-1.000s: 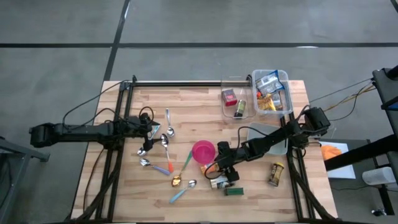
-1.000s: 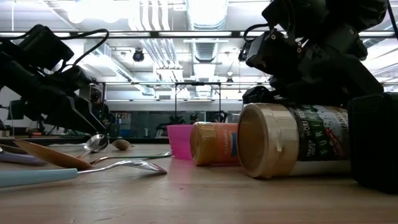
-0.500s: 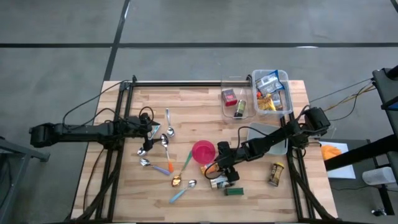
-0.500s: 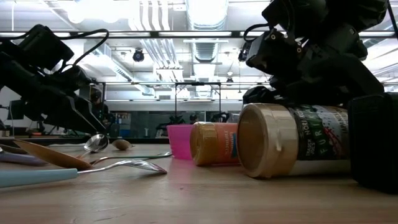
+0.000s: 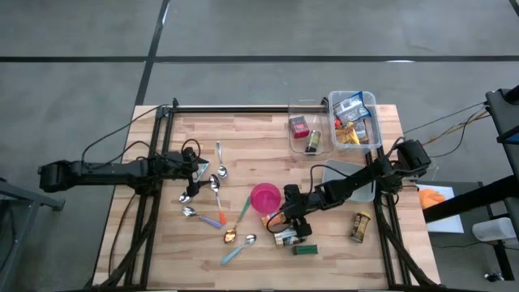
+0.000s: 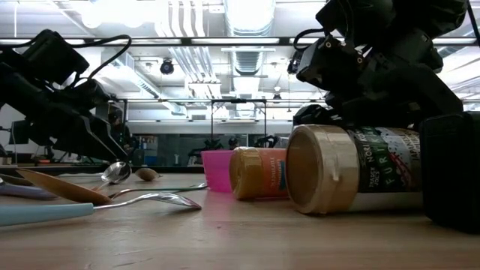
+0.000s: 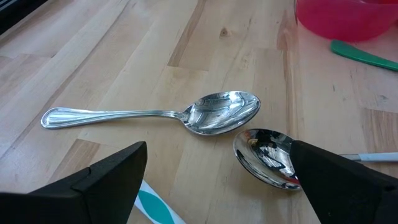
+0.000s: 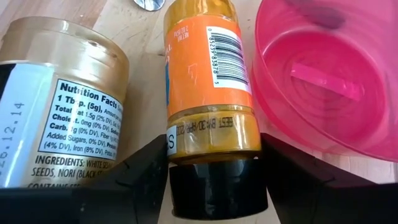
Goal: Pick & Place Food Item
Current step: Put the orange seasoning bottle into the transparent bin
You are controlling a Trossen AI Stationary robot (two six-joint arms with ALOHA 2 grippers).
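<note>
**Right claw closed around the orange bottle beside the pink bowl**

The right claw (image 5: 285,228) has its fingers (image 8: 140,180) on either side of the black-capped end of an orange bottle (image 8: 205,93), gripping it where it lies on its side on the table (image 5: 251,154). The bottle touches or nearly touches the pink bowl (image 5: 265,197) on one flank. On the other flank a gold-lidded seasoning jar (image 8: 59,99) lies on its side just beside it. A small dark green packet (image 5: 305,250) sits close by at the table's front, and another jar (image 5: 359,226) lies well apart toward the right edge.

At the back right stand two clear bins (image 5: 354,120); one holds snack packets.

The right arm reaches in low from the right edge, slanting across a grey lid (image 5: 347,173) toward the bowl.

The left claw (image 5: 199,169) stands wide open and empty, low over a scatter of spoons (image 7: 155,115) on the left half of the table, its arm stretched in level from the left.
</note>
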